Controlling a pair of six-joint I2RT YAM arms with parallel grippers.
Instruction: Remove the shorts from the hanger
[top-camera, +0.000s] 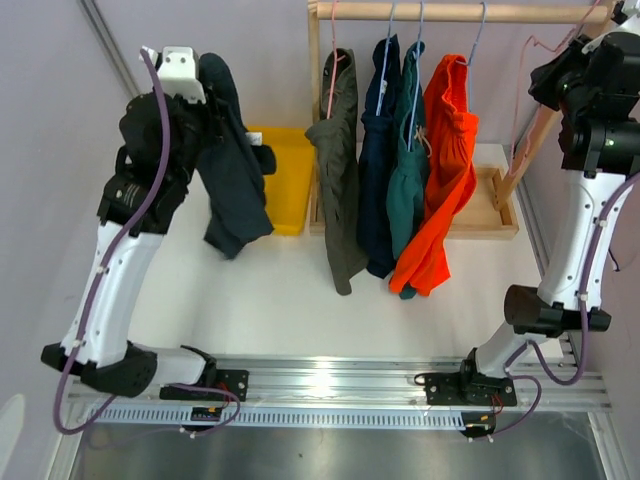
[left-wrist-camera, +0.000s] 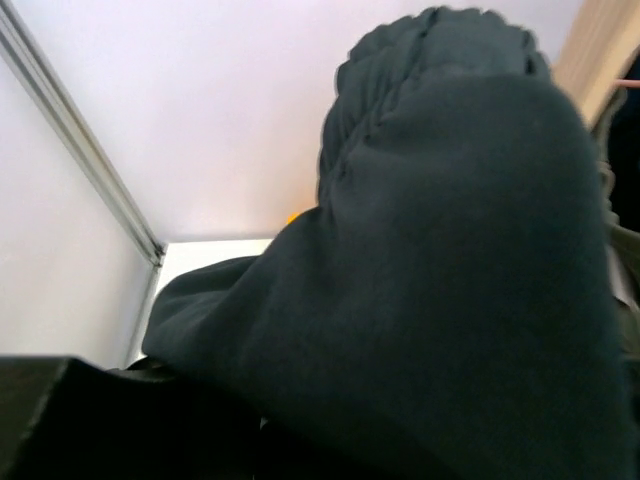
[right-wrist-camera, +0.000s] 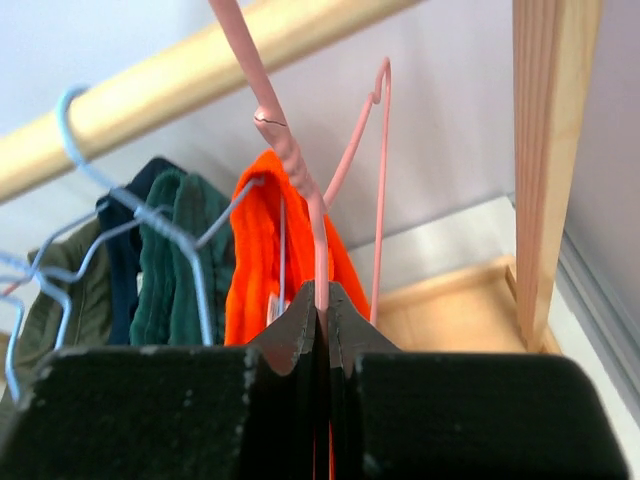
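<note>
My left gripper (top-camera: 207, 108) is raised at the far left and holds the black shorts (top-camera: 235, 190), which hang limp from it above the table. In the left wrist view the black shorts (left-wrist-camera: 450, 280) cover the fingers. Olive-grey (top-camera: 340, 170), navy blue (top-camera: 378, 160), teal green (top-camera: 408, 170) and bright orange shorts (top-camera: 445, 170) hang on hangers from the wooden rail (top-camera: 460, 12). My right gripper (right-wrist-camera: 322, 295) is shut on a bare pink hanger (right-wrist-camera: 290, 150) at the rail's right end, just right of the orange shorts (right-wrist-camera: 255, 250).
A yellow bin (top-camera: 285, 175) stands behind the black shorts, left of the rack. The rack's wooden base tray (top-camera: 480, 210) and its right post (right-wrist-camera: 550, 150) lie close to my right arm. A pink loop of the held hanger hangs beside my right gripper.
</note>
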